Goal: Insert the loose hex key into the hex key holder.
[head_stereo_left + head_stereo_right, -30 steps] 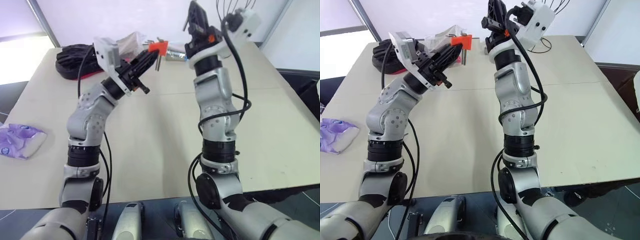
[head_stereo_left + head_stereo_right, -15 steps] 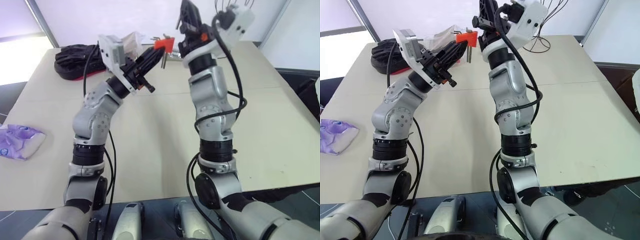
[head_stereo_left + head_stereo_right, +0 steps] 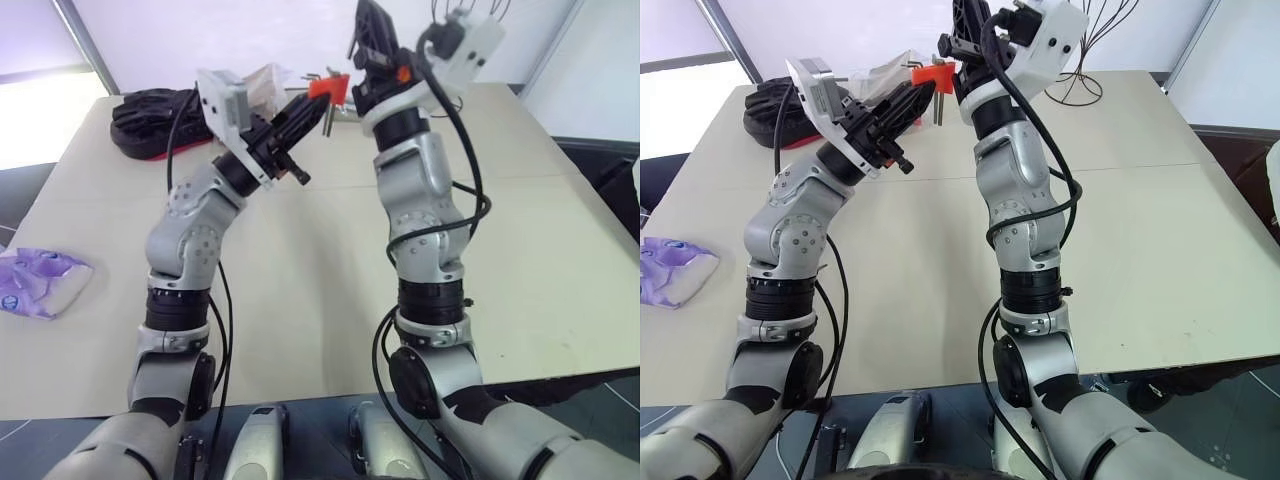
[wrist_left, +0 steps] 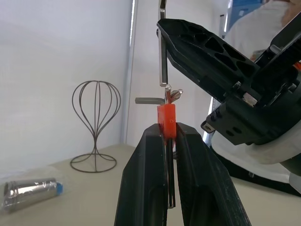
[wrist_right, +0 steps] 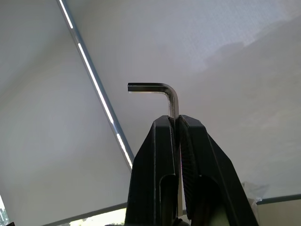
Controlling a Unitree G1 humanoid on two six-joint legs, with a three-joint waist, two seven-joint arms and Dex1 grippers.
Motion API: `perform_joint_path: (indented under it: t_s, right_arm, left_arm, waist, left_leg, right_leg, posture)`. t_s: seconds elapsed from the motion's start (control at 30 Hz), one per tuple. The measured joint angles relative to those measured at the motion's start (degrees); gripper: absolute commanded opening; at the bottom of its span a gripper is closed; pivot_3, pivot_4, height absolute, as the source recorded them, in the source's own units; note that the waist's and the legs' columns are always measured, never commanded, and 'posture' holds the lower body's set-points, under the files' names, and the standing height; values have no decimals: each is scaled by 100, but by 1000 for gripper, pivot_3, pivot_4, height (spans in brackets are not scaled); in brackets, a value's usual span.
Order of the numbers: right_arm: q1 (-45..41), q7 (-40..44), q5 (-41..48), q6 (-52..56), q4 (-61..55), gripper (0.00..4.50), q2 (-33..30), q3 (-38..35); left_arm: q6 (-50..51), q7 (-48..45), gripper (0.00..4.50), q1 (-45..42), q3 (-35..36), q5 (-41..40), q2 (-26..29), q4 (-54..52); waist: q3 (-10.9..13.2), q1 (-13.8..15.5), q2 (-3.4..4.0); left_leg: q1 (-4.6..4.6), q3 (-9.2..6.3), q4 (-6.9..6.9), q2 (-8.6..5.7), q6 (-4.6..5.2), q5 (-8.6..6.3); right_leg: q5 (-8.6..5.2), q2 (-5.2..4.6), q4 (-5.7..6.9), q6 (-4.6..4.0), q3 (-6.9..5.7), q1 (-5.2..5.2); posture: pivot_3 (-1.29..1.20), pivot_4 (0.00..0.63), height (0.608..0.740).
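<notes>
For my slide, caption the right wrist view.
Right gripper clamps thin L-shaped grey metal hex key.

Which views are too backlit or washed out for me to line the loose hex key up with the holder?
Left wrist view: bright backdrop, yet the hex key holder and the loose hex key above it stay crisp. Right wrist view: the key is a sharp silhouette between the dark fingers against a plain grey wall. Head views: window glare washes out the far wall and the holder looks tiny.
</notes>
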Motion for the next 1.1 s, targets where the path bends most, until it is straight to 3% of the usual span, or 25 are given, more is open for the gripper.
perform_joint_path:
  t_s: [1.1]
  right_arm:
    - [85, 108, -45, 2, 0, 10, -4, 78]
  left_arm:
    - [-117, 25, 0, -41, 12, -5, -3, 54]
  waist:
    - [0, 0, 0]
  left_leg:
    - [0, 0, 0, 0, 0, 0]
  right_leg:
    - [0, 0, 0, 0, 0, 0]
  posture:
    - [0, 150, 740]
